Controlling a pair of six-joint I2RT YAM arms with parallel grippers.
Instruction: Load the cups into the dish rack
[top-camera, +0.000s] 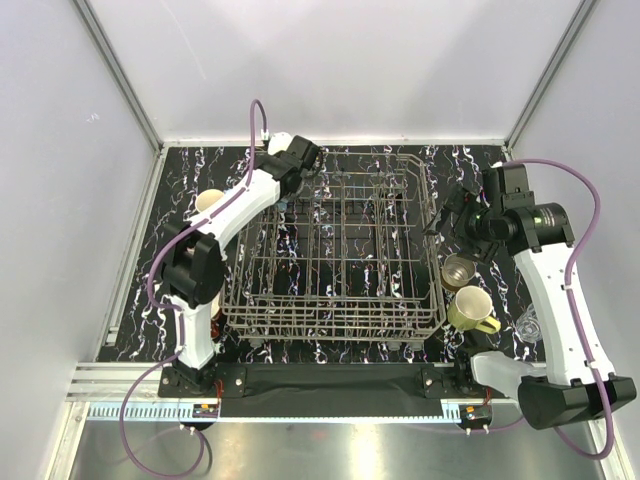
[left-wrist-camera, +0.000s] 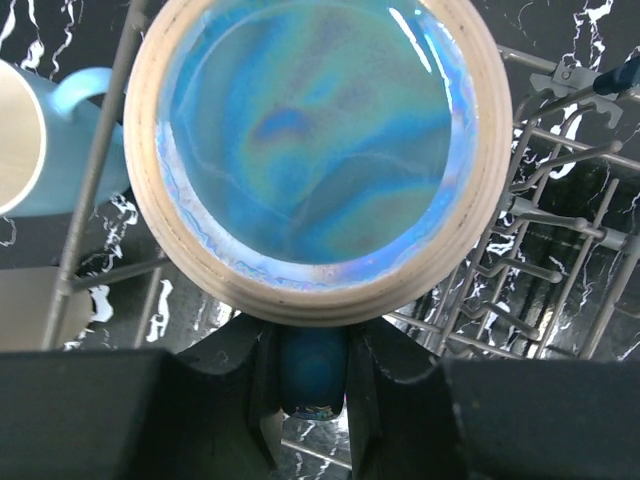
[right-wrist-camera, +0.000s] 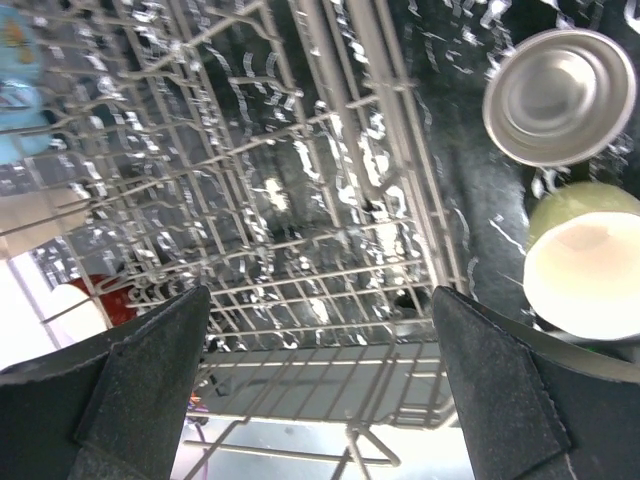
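blue mug (left-wrist-camera: 310, 140) cropped, yellow-green mug (right-wrist-camera: 585, 270) cropped

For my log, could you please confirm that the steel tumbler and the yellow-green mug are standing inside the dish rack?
Not quite: the steel tumbler and the yellow-green mug are standing on the table beside the dish rack, outside its right wall, not inside it. The top external view shows this.

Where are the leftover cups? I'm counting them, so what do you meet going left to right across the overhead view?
cream cup → dish rack → steel tumbler → green mug → clear glass
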